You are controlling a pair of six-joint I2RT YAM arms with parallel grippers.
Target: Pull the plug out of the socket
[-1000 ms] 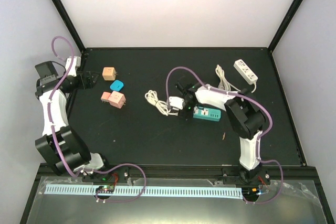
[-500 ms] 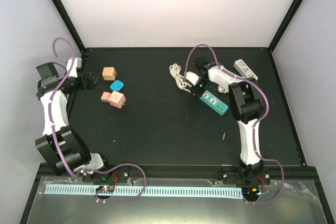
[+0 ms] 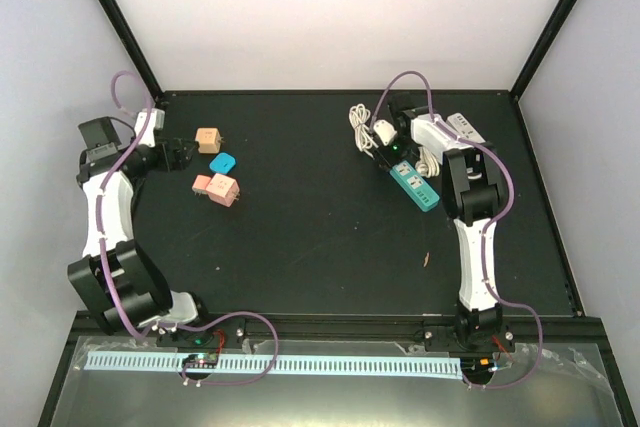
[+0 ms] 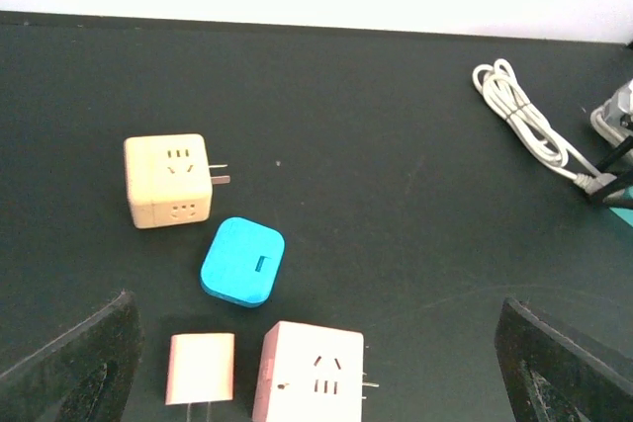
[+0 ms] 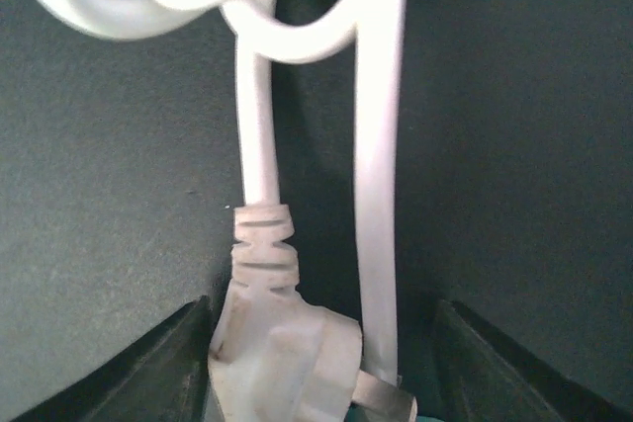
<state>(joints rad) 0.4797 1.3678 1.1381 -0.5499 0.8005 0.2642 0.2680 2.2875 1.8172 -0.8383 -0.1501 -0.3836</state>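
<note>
**Q:** How are your fingers set?

**A:** My right gripper (image 5: 321, 328) stands part-way apart, straddling the white plug (image 5: 282, 348) at the bottom of the wrist view. One finger (image 5: 163, 373) looks to be against the plug's body. The other is clear of it, with the white cable (image 5: 381, 145) running between them. So I am around the plug, not clamped on it. My left gripper (image 3: 182, 153) is spread wide and empty at the left of the overhead view, near a beige cube adapter (image 3: 208, 139).

**Q:** And the plug itself?

**A:** It sits at the upper end of the teal power strip (image 3: 418, 187), in the upper right of the overhead view. A metal prong (image 5: 384, 402) shows beside a sliver of teal. Whether it is fully out of the socket, I can't tell.

**Q:** What makes the pull go well?

**A:** I'd close squarely on the plug's body, never the cable, then draw straight along the prongs, away from the strip. The strip lies loose on the table (image 3: 300, 247) and may drag along, so a short, firm pull should serve better than a twist.
</note>
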